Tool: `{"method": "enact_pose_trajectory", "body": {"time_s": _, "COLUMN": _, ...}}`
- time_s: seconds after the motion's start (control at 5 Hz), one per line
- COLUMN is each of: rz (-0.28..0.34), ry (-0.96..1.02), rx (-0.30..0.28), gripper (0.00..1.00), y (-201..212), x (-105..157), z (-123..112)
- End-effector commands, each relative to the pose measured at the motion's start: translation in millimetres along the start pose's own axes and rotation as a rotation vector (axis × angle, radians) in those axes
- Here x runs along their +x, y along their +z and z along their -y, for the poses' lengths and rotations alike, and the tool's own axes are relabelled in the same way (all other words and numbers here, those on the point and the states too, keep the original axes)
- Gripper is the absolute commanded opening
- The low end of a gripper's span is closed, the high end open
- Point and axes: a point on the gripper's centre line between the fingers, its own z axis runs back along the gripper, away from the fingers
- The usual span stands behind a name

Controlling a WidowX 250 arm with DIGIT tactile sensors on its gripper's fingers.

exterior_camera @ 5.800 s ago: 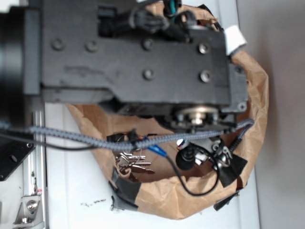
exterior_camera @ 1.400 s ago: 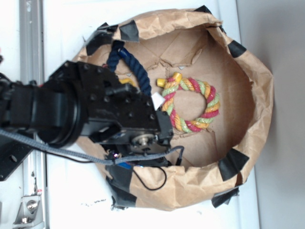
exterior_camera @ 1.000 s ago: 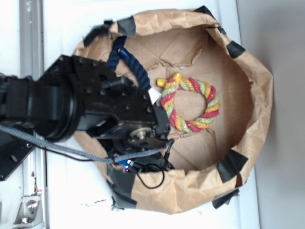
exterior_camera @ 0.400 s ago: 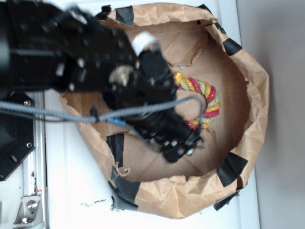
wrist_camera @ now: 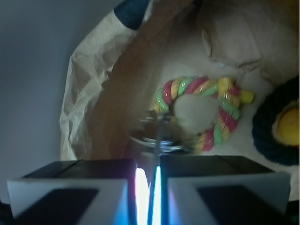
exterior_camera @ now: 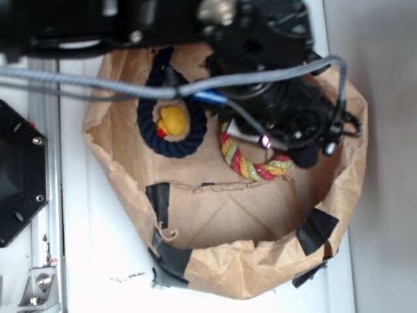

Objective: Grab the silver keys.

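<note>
Wrist view: hand (wrist_camera: 148,180) clenched almost shut on the silver keys (wrist_camera: 159,133), which hang blurred from the pads at frame centre, apparently lifted above the multicoloured rope ring (wrist_camera: 204,112). Grab looks done; only holding remains. Navy rope loop (exterior_camera: 171,107) with yellow duck (exterior_camera: 172,121) sits centre-left in the paper bag (exterior_camera: 260,274) on the white desk (exterior_camera: 98,261).

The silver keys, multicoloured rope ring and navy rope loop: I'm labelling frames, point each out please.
silver keys (wrist_camera: 159,133), wrist view, blurred metal bunch.
multicoloured rope ring (exterior_camera: 251,169), exterior view, lower arc.
navy rope loop (exterior_camera: 174,147), exterior view, bottom curve.
</note>
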Motion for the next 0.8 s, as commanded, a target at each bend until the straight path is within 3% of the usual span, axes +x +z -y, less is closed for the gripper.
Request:
{"method": "enact_pose_trajectory", "body": {"time_s": 0.0, "rz": 0.112, "ry": -0.058, "rx": 0.076, "gripper": 0.00, "y": 14.8, "x": -3.5, "z": -4.6}}
{"method": "enact_pose_trajectory", "body": {"time_s": 0.2, "rz": 0.136, "ry": -0.126, "rx": 0.127, "gripper": 0.00, "y": 22.1, "x": -5.2, "z": -20.4}}
{"method": "enact_pose_trajectory", "body": {"time_s": 0.4, "rz": 0.112, "ry": -0.162, "rx": 0.117, "gripper": 0.00, "y": 30.9, "x": -9.4, "z": -28.2}}
{"method": "enact_pose_trajectory", "body": {"time_s": 0.6, "rz": 0.139, "ry": -0.236, "rx": 0.066, "gripper": 0.00, "y": 34.3, "x": -26.0, "z": -32.0}}
